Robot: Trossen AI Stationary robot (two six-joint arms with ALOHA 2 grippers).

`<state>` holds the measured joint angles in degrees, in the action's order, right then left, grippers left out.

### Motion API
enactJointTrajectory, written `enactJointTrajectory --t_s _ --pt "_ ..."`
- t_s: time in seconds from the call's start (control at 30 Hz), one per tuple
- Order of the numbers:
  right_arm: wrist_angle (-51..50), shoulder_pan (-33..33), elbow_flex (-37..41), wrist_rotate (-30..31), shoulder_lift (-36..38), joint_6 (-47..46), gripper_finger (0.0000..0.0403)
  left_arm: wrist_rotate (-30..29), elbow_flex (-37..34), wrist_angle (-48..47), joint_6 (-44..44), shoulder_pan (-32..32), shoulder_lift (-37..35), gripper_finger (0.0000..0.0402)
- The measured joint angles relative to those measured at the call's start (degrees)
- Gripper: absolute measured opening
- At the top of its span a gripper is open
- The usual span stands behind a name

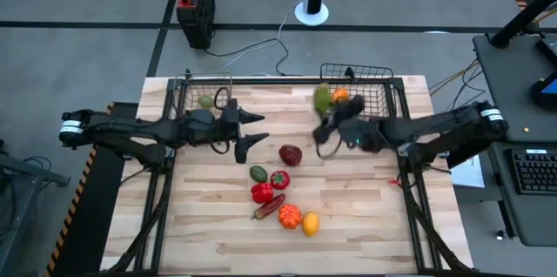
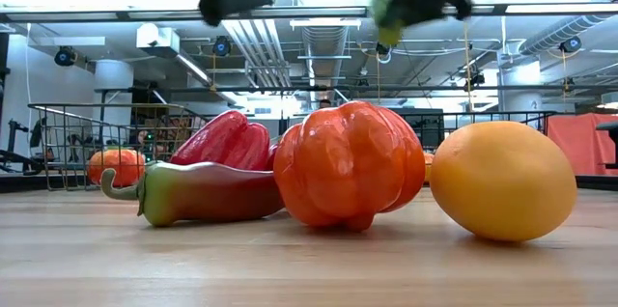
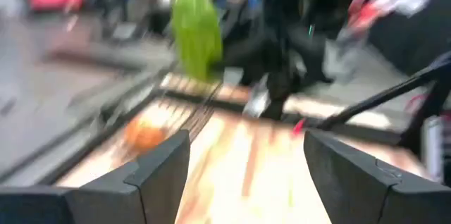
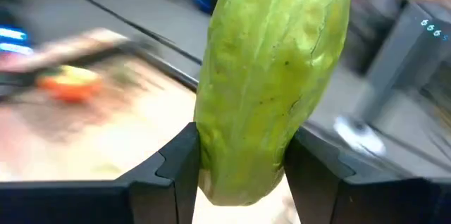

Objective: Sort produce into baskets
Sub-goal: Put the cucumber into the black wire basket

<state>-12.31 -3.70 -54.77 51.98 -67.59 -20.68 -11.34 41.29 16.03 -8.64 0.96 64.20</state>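
Over the right basket (image 1: pixel 380 75) the right hand (image 1: pixel 329 118) grips a long green vegetable (image 4: pixel 271 83), held above the bench (image 1: pixel 209 233) beside an orange piece (image 1: pixel 340 96) already inside. That basket, as far as the high view shows, holds only this orange piece so far. The left basket (image 1: pixel 183 85) holds one pale green piece (image 1: pixel 205 101) and an orange-red one. The left hand (image 1: pixel 258 129) hangs open and empty just in front of it. Sorting looks barely a third done: seven pieces are left on the bench, namely a dark maroon one (image 1: pixel 290 155), a green one (image 1: pixel 258 173), two red ones (image 1: pixel 279 179), a pepper (image 1: pixel 269 206), an orange gourd (image 1: pixel 290 216) and a yellow fruit (image 1: pixel 311 223).
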Motion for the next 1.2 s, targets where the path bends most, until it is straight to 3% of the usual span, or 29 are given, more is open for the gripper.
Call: enactJointTrajectory --t_s 0.13,0.27,0.47,0.63,0.87,1.2 --pt "-29.84 9.71 -5.38 -4.10 1.70 -21.44 0.0163 -1.70 4.18 -16.46 -6.65 0.00 -1.43 0.0258" --pt "-44.60 19.35 -8.60 -11.77 -1.01 -27.30 0.0164 -1.76 7.37 -25.98 -9.20 -0.04 -0.64 0.0258" --pt "-53.94 30.87 -11.58 -15.84 -8.27 -26.06 0.0165 -1.83 8.69 -27.40 -9.90 -0.03 1.15 0.0258" --pt "-60.05 36.33 -12.35 -17.92 -14.80 -25.15 0.0167 -1.81 8.52 -27.29 -9.90 -0.03 1.59 0.0258" --pt "-60.10 38.22 -12.50 -22.34 -21.10 -17.35 0.0197 -1.81 8.29 -27.00 -10.06 -0.03 2.39 0.0258" --pt "-59.09 38.31 -13.17 -21.61 -21.06 -18.21 0.0209 -1.77 8.18 -27.13 -10.14 -0.18 3.24 0.0259"
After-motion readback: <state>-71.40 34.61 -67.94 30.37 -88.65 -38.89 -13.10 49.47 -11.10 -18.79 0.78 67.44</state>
